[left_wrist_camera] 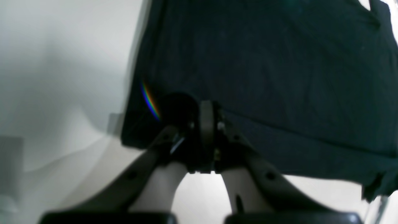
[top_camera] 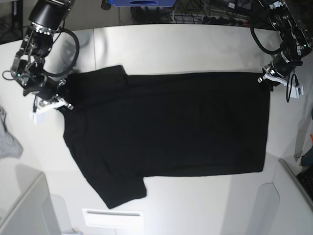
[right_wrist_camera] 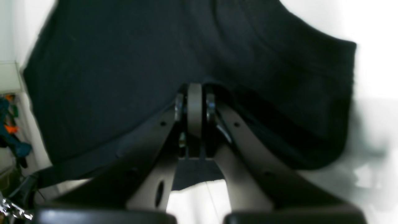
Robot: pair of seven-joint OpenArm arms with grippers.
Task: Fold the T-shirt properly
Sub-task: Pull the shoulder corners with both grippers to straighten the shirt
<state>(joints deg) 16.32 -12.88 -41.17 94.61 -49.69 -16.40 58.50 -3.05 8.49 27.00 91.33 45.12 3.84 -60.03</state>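
- T-shirt (top_camera: pixel 166 125) is spread out, far side lifted off the table by both grippers, plain black side up, across middle of white table (top_camera: pixel 195 49); sleeves at base view's left, hem edge at its right.
- One sleeve is pointing toward far left corner, other is sticking out toward near edge w/ a slanted cuff.
- Left gripper (left_wrist_camera: pixel 207 116) is sitting at the hem's far corner, jaws pressed together on the T-shirt's edge; cloth is draping away above the fingers in left wrist view.
- Right gripper (right_wrist_camera: pixel 194 105) is sitting at the shoulder/sleeve area, jaws clamped together on a raised ridge of the T-shirt fabric.
- Table top is looking smooth, glossy white, w/ rounded far corners; a small white strip (top_camera: pixel 113 216) is lying near its front edge.
- Grey cloth (top_camera: pixel 9 139) is hanging at base view's left edge, apart from the T-shirt.
- Blue box (top_camera: pixel 142 3) & tangled cables (top_camera: pixel 215 12) are showing beyond far edge.
- No readable writing or brand showing anywhere; print side isn't showing.
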